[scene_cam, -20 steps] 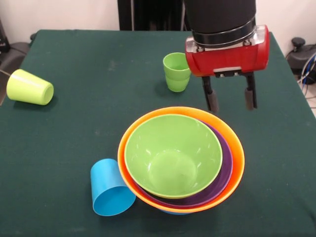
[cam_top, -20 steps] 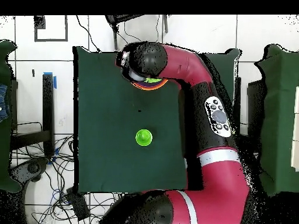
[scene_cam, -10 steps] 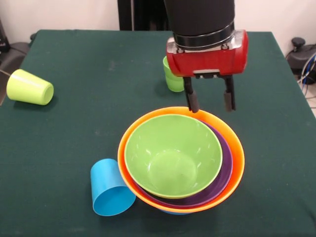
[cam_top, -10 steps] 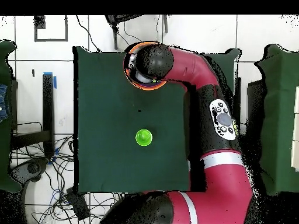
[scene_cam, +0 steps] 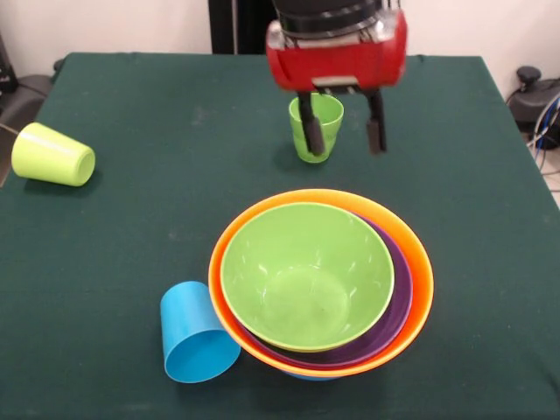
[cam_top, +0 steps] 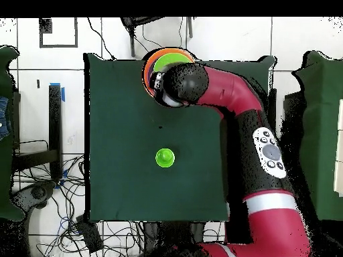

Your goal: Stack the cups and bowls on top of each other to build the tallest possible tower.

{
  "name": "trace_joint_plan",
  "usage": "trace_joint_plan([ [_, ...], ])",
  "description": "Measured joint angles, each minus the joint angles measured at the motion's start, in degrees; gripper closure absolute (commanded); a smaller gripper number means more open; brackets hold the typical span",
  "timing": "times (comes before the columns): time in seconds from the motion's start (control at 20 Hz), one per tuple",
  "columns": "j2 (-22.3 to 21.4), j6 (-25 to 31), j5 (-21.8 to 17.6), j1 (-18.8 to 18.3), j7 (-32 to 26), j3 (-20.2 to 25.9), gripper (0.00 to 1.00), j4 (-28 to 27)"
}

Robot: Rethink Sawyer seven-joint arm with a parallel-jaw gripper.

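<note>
Ridged green cup [scene_cam: 316, 128] behind end effector [scene_cam: 341, 141], fingers apart — tower [scene_cam: 322, 282] nearer

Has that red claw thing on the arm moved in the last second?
Yes. In the front view the end effector has shifted left and toward the table's far side. It now hangs open high above the tower's far edge.

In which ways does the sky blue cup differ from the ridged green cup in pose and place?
The sky blue cup lies on its side with its mouth toward the camera, while the ridged green cup stands upright, mouth up. The sky blue cup rests against the orange bowl of the tower; the ridged green cup stands apart, farther back. The open gripper hangs high above the tower's far edge, not at either cup. Both are small, glossy tapered cups.
</note>
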Motion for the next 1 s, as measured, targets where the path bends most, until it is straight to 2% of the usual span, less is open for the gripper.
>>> trace_joint_plan([
  [0.05,-1.9,-1.2,0.0,-1.2,0.0,0.0,0.00,3.1],
  [0.55,-8.1,-9.1,0.0,-5.0,0.0,0.0,0.00,15.7],
  [1.0,-8.8,-13.2,-0.1,-5.1,0.0,0.0,0.00,22.2],
])
